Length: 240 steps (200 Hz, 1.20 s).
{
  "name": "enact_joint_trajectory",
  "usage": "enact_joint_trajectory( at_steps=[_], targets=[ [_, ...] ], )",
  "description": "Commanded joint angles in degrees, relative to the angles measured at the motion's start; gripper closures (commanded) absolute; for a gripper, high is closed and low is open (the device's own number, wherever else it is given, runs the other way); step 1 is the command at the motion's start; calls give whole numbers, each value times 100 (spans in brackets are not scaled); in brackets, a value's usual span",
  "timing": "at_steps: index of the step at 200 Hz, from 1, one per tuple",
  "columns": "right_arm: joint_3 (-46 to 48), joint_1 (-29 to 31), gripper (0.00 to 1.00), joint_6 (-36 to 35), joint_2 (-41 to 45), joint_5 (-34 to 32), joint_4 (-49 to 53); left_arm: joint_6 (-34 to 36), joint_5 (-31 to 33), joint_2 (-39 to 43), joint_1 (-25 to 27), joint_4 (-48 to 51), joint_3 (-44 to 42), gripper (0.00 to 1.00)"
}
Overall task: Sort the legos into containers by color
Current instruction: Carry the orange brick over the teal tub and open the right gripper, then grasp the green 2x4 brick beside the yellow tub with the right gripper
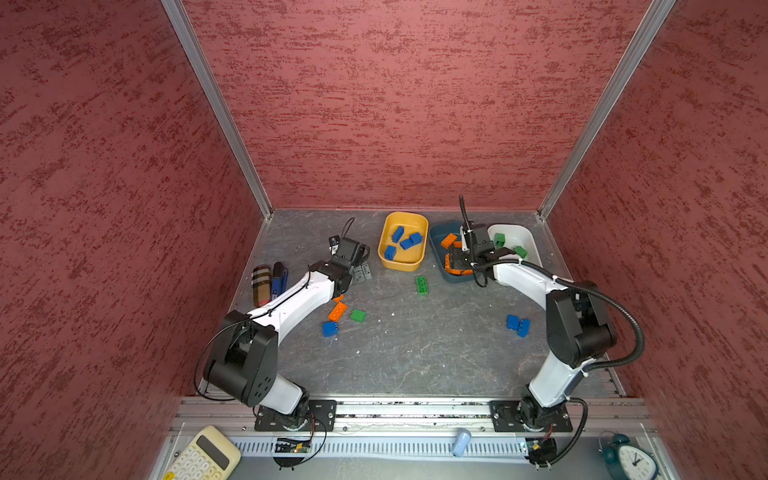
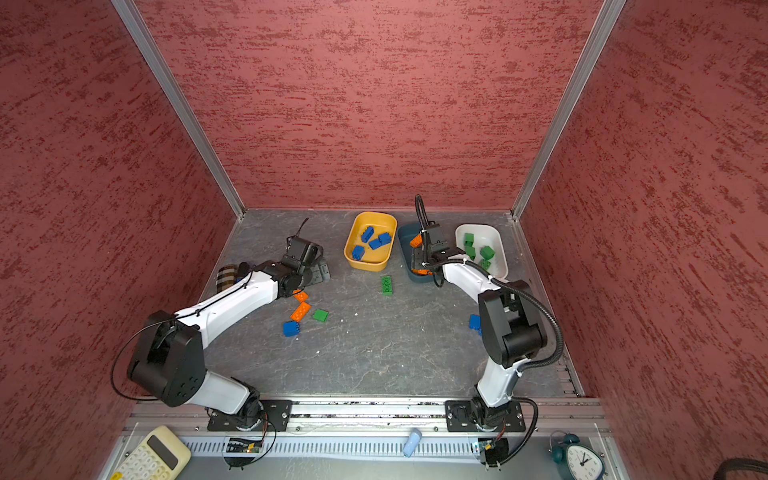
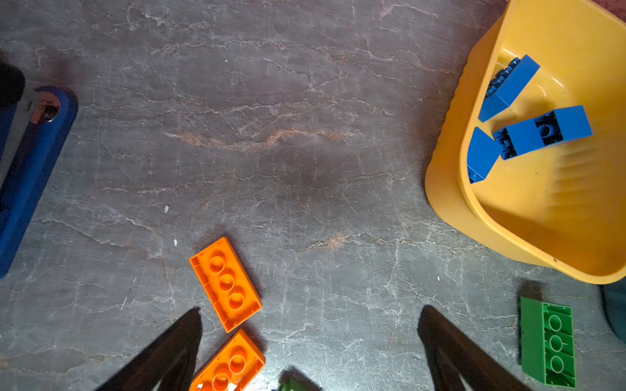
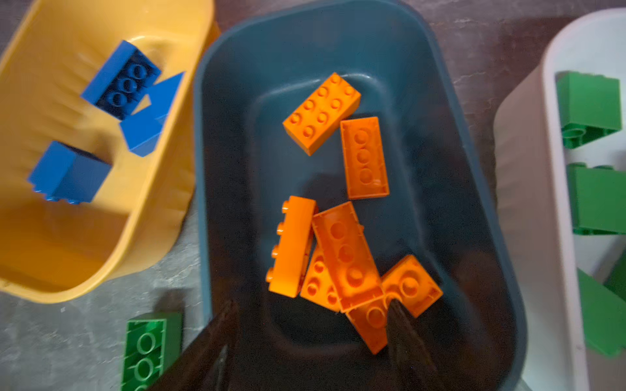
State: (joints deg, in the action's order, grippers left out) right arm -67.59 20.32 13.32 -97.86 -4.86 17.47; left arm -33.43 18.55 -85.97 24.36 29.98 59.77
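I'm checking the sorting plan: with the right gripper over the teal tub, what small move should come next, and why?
Probably lift the right gripper straight up out of the teal tub. Its jaws stand apart and seem empty, the orange bricks lie in the tub, and a long green brick waits on the table beside it.

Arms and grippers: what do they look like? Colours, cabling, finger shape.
Both arms match: white links with black rounded joint housings, on black base plates. The left arm carries a thin black cable; the right arm a thick ribbed black conduit. The left gripper and right gripper have dark fingers tapering to points.
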Motion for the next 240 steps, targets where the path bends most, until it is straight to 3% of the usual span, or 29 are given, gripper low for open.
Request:
enact_joint_trajectory(
  at_steps=[1,25,90,126,180,197,240],
  targets=[
    [296,262,28,289,502,190,-95,-67,45,125,-43,-54,-102,0],
    [591,601,26,597,714,497,-362,-61,18,84,-72,-53,-88,1],
    [904,1587,24,1246,546,164,-998,-85,-32,61,-104,-75,-114,1],
    [751,1826,22,1477,59,-517,-798,-76,-29,80,-126,-60,-126,0],
    [260,1877,21,1419,-785,-366,-496,-76,-43,104,-144,-46,-147,0],
    [157,1897,26,1396,-975,-433,-426,-72,-74,117,-141,-57,-143,0],
    [-36,1923,47,1299,-1295,-646,-185,335,-668,308,-64,-616,-345,0]
  ],
)
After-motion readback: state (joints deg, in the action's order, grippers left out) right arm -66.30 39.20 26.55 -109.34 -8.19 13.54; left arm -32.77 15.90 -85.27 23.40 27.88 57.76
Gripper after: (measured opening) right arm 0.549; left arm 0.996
